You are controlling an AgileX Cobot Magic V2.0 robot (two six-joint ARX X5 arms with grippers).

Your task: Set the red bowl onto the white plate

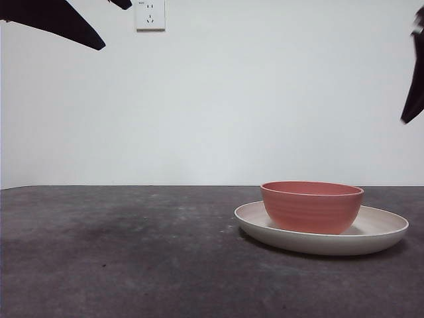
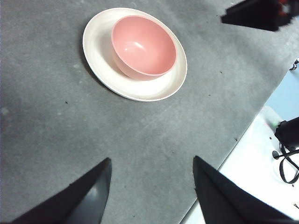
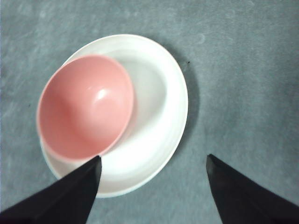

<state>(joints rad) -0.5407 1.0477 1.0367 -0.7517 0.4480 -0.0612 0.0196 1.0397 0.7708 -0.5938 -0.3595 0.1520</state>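
Dark grey matte table [image 1: 119,252] under a plain white wall with a socket [image 1: 150,14] cut off at the top edge; red bowl [image 1: 312,207] stands upright on the white plate [image 1: 384,232], set off-centre toward one side of it; bowl base hidden behind the plate rim in the front view. Right gripper [image 3: 152,163] hangs above the plate, jaws spread wide, holding nothing. Left gripper [image 2: 152,170] is raised well apart from the plate, jaws likewise parted and empty; both arms appear only as black tips at the front view's upper corners.
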